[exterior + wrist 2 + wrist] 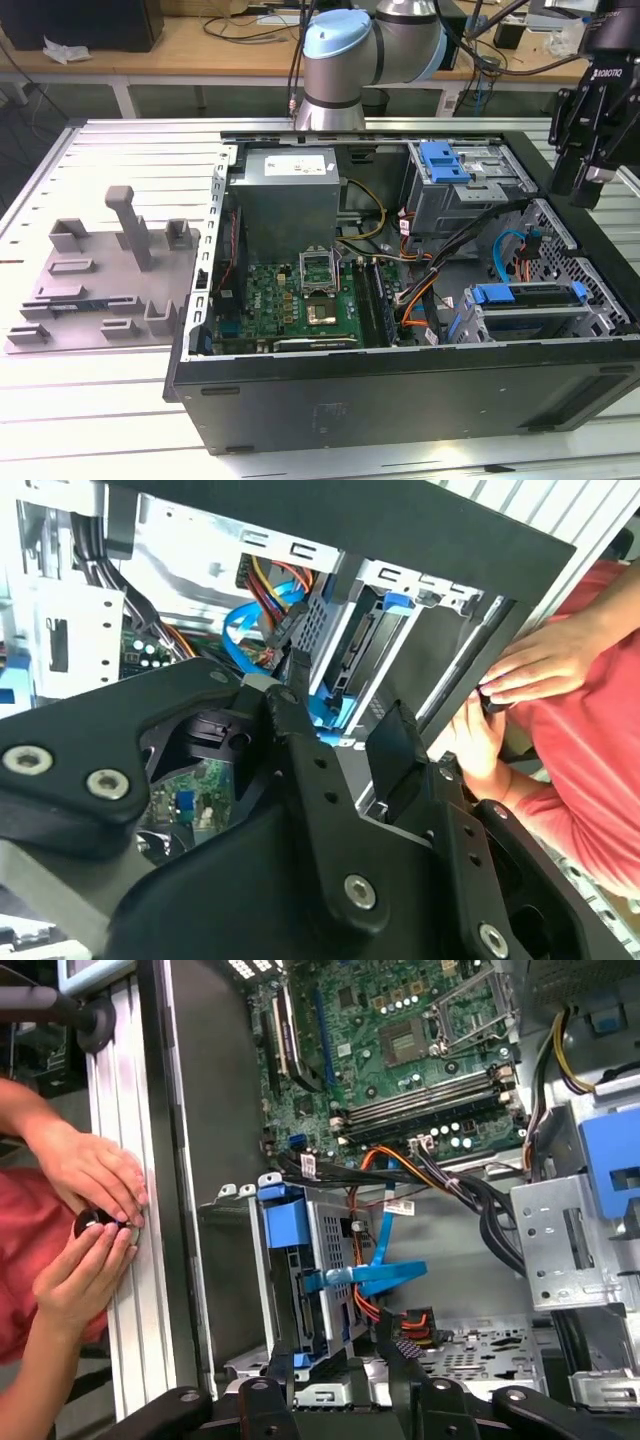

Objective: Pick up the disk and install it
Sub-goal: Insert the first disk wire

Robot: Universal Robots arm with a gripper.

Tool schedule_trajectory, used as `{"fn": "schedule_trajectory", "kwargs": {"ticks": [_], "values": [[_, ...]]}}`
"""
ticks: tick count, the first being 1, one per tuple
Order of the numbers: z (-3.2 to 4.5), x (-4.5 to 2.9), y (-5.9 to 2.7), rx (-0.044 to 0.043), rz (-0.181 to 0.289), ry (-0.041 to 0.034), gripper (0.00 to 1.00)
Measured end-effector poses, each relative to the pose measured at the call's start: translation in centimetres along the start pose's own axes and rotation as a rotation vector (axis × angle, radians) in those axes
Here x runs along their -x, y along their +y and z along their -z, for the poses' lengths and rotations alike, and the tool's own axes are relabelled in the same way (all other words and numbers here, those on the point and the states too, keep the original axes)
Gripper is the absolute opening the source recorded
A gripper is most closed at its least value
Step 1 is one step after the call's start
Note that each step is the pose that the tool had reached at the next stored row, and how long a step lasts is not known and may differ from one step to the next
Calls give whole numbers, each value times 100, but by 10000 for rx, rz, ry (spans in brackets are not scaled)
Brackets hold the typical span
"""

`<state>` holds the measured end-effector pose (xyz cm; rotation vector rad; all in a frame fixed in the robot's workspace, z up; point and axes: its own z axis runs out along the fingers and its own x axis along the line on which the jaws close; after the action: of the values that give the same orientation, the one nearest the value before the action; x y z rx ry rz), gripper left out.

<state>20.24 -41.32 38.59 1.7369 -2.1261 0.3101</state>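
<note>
The disk (527, 297), in its bright blue carrier, sits in the lower drive cage at the near end of the open computer case (400, 390), on the exterior view's right. In the first wrist view the disk (284, 1232) stands edge-on inside that cage. My gripper (588, 185) hangs above the case's rim on the exterior view's right, off to the side of the disk and higher. Its fingers are open with nothing between them, as both wrist views show (340, 715) (335, 1370).
A blue bracket (445, 160) tops the upper grey drive cage. Motherboard (300, 300), power supply (285, 190) and loose cables (400, 1270) fill the case. A grey fixture (100, 280) lies on the slatted table. A person's hands (90, 1220) hold a small black part at the table edge.
</note>
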Motion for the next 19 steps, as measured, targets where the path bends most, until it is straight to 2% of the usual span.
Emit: {"fn": "schedule_trajectory", "kwargs": {"ticks": [3,6,7,9,10,13,16,19], "values": [[-6,6,0,-73,-235,-28,50],[-11,16,2,-138,-371,43,50],[-9,35,5,-152,-389,103,50],[12,148,28,-201,-426,363,50],[9,210,37,-221,-439,461,50],[-49,240,34,-222,-442,472,50],[-142,284,27,-224,-443,483,50],[-226,323,21,-243,-458,586,49]]}}
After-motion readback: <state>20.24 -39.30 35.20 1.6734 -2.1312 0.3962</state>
